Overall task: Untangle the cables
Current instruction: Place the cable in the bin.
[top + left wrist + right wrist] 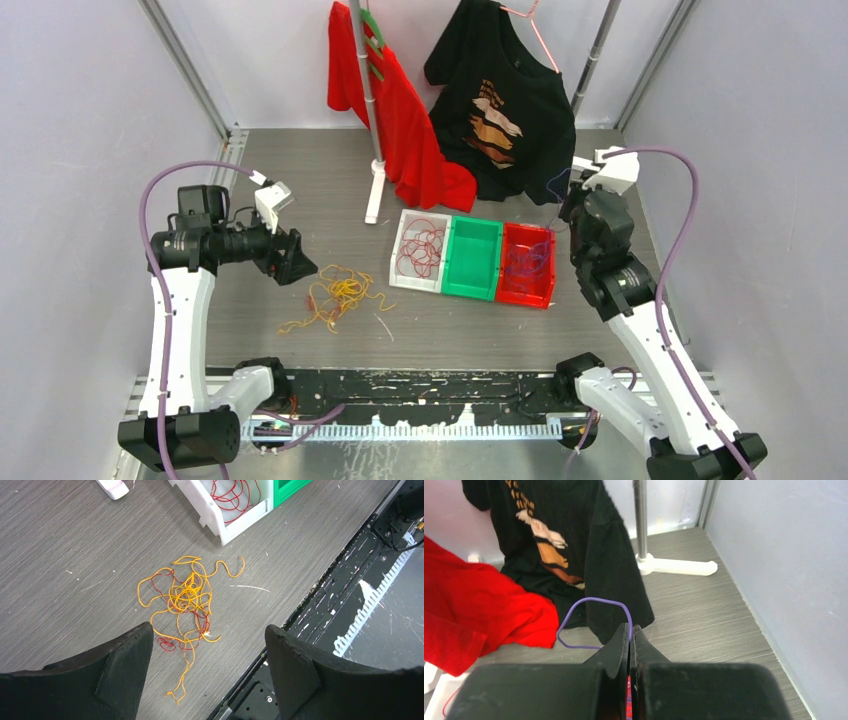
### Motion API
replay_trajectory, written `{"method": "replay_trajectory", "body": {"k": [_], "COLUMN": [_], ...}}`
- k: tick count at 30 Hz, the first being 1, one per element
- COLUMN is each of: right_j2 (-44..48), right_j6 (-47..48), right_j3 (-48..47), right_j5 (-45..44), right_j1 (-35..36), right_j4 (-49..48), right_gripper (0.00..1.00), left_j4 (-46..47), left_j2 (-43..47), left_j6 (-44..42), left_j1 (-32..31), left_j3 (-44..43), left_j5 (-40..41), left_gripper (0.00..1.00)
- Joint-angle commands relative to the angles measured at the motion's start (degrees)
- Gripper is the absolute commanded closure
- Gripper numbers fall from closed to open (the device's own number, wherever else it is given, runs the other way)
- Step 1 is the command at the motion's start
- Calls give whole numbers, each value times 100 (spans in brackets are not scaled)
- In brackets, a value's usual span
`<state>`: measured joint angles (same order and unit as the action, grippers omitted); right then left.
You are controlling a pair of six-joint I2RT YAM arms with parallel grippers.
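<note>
A tangle of yellow and red cables [335, 295] lies loose on the table left of centre; the left wrist view shows it [185, 597] just ahead of my fingertips. My left gripper [300, 268] hovers at its left edge, open and holding nothing [208, 626]. Red cables [422, 248] lie coiled in the white bin [396, 262]. Purple cables [527, 260] lie in the red bin [548, 285]. My right gripper [630, 630] is raised beside the red bin, shut on a thin purple cable [594, 601] that loops out past its tips.
A green bin [473, 258] sits between the white and red ones. A white-footed clothes stand [375, 190] holds a red shirt [410, 130]; a black shirt [505, 100] hangs at the back. The black base rail [420, 395] runs along the near edge.
</note>
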<state>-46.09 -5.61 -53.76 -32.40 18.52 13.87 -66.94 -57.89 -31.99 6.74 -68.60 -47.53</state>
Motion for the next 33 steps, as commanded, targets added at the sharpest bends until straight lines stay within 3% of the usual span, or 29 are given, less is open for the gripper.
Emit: {"method": "replay_trajectory", "body": {"k": [1,14,18,24,33], "right_j2": [-358,-1220,-1397,-2241,-2420], "right_j6": [-285,-813,-1552,-2886,-3958], "right_j3": [82,678,665,216,614], "right_j5": [461,179,355,353,502], "right_j1": [-24,-34,-39,-34,-43], "right_j4": [58,144,481,1828,1730], "right_gripper": [99,99,99,99,99], "left_j4": [-45,-56,-94,-117,-166], "left_j2": [16,-30,-41,-85,-11], "left_j6": [-67,-160,-240,-378,-571], "left_j1": [-26,-28,-33,-33,-31], "left_j3": [-255,-242,-225,-208,-144], "left_j5": [-90,-78,-39,51,127], "left_gripper": [18,18,18,18,17]}}
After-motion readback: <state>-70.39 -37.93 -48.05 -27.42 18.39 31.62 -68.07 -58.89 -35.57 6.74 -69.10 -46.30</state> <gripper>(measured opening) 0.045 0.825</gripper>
